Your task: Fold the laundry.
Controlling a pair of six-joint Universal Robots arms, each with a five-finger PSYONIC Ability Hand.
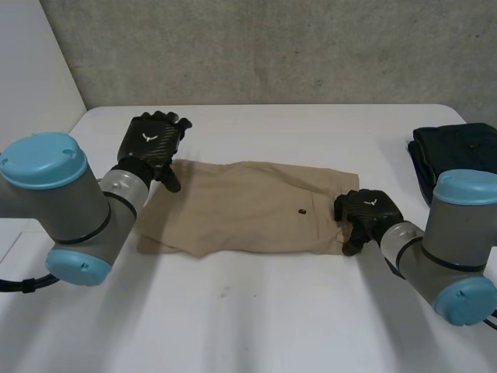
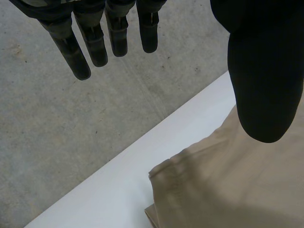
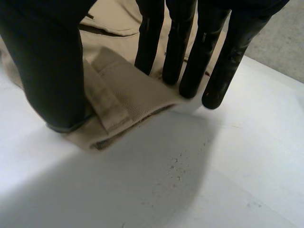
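Tan shorts (image 1: 248,206) lie folded flat across the middle of the white table (image 1: 272,311). My left hand (image 1: 151,144) hovers open over their far left corner, fingers (image 2: 95,42) straight and off the cloth (image 2: 228,180). My right hand (image 1: 365,211) is at the shorts' right edge. There the waistband (image 3: 128,90) with its belt loop is bunched up between its fingers (image 3: 190,61) and its thumb, which pinch it just above the table.
A dark blue garment (image 1: 458,155) lies folded at the table's far right. Bare table stretches in front of the shorts. Beyond the table's edge by my left hand is a grey concrete wall (image 2: 71,118).
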